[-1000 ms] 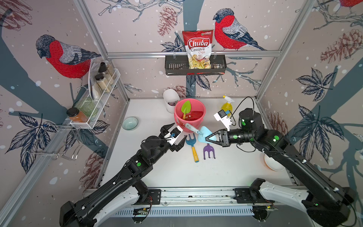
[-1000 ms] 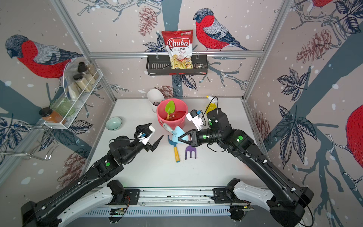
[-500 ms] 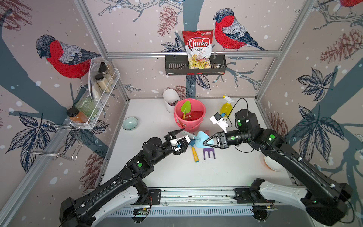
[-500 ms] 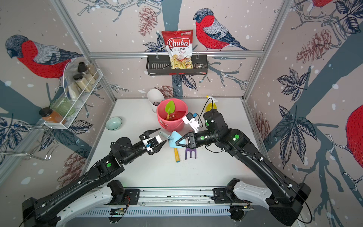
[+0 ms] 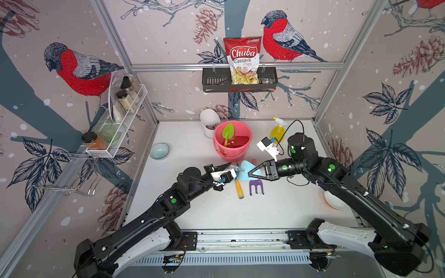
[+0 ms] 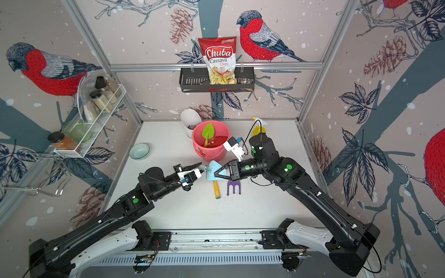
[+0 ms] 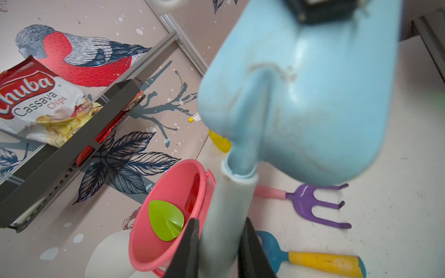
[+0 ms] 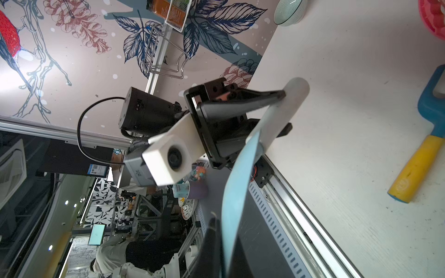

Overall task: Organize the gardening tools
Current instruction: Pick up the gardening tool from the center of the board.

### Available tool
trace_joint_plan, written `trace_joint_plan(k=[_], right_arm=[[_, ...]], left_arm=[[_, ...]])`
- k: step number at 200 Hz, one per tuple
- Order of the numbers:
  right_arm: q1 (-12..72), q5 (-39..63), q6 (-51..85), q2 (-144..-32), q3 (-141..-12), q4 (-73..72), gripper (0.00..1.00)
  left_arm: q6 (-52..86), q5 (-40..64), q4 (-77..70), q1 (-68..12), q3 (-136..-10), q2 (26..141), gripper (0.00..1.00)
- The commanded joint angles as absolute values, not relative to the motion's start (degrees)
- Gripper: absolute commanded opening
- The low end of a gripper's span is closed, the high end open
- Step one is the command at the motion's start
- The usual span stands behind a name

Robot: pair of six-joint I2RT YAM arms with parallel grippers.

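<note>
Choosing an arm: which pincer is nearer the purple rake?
Right. The right pincer, holding the trowel's blade, is close by the purple rake; the left pincer, on the trowel's handle, is farther, past the blue fork.

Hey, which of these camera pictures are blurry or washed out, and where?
In the left wrist view the light-blue trowel sits so near the lens that its blade looks soft, and the purple rake behind it is slightly smeared; in the right wrist view a patch of the wall is washed out by glare; both top views are sharp and evenly lit.
</note>
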State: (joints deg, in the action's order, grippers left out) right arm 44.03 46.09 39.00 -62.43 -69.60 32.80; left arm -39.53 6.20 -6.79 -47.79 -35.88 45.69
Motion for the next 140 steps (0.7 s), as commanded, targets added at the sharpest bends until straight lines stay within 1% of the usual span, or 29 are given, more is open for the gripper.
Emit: trace_joint_plan(k=[1, 4, 13, 14, 20, 21, 22, 23, 24, 34, 43, 50, 67, 95, 127, 140], right_arm=[[44.1, 48.55, 36.87, -62.29, -69.13, 28.33, 0.02], [44.0, 48.6, 36.91, -62.28, -69.04, 28.13, 0.06], [43.89, 48.72, 37.13, -62.15, -68.78, 27.42, 0.26], [43.87, 48.75, 37.15, -62.08, -68.67, 27.29, 0.26], [43.84, 48.77, 37.18, -61.86, -68.56, 26.8, 0.4], [43.84, 48.73, 37.18, -61.87, -68.56, 26.76, 0.45], [43.72, 48.73, 37.18, -61.87, -68.56, 26.7, 0.48], [43.66, 48.76, 37.13, -61.83, -68.56, 26.66, 0.5], [43.63, 48.68, 37.16, -61.81, -68.56, 26.6, 0.5], [43.1, 48.35, 37.09, -61.44, -68.55, 26.25, 0.72], [42.46, 47.67, 37.31, -60.86, -68.55, 25.49, 0.89], [41.65, 46.84, 37.44, -60.12, -68.4, 25.05, 0.99], [38.52, 44.69, 37.99, -58.01, -68.02, 23.51, 1.0], [32.63, 42.27, 39.02, -54.21, -66.42, 21.19, 1.0], [30.28, 39.12, 39.02, -51.75, -63.99, 20.13, 1.0], [30.16, 37.98, 38.85, -51.02, -62.59, 19.6, 1.0]], left_arm=[[-33.69, 7.03, -13.07, -47.9, -36.27, 45.7, 0.0], [-33.54, 6.97, -13.29, -47.89, -36.29, 45.7, 0.0], [-33.12, 7.12, -13.85, -47.9, -36.22, 45.7, 0.0], [-33.04, 7.12, -13.95, -47.9, -36.22, 45.7, 0.0], [-32.81, 7.1, -14.37, -47.9, -36.14, 45.7, 0.0], [-32.75, 7.06, -14.44, -47.9, -36.13, 45.7, 0.0], [-32.72, 7.0, -14.51, -47.9, -36.13, 45.7, 0.0], [-32.71, 7.06, -14.55, -47.9, -36.13, 45.7, 0.0], [-32.66, 7.0, -14.61, -47.9, -36.08, 45.7, 0.0], [-32.13, 6.74, -15.64, -47.9, -35.7, 45.7, 0.0], [-31.68, 6.31, -16.69, -47.9, -35.26, 45.75, 0.0], [-31.11, 5.61, -17.55, -47.96, -34.84, 45.79, 0.0], [-29.02, 2.85, -20.97, -47.9, -33.2, 46.12, 0.0], [-23.79, -2.68, -31.42, -46.77, -29.31, 47.54, 0.0], [-14.42, 1.6, -42.57, -40.27, -28.61, 52.45, 0.0], [-12.66, 2.38, -47.8, -38.5, -28.83, 55.36, 0.0]])
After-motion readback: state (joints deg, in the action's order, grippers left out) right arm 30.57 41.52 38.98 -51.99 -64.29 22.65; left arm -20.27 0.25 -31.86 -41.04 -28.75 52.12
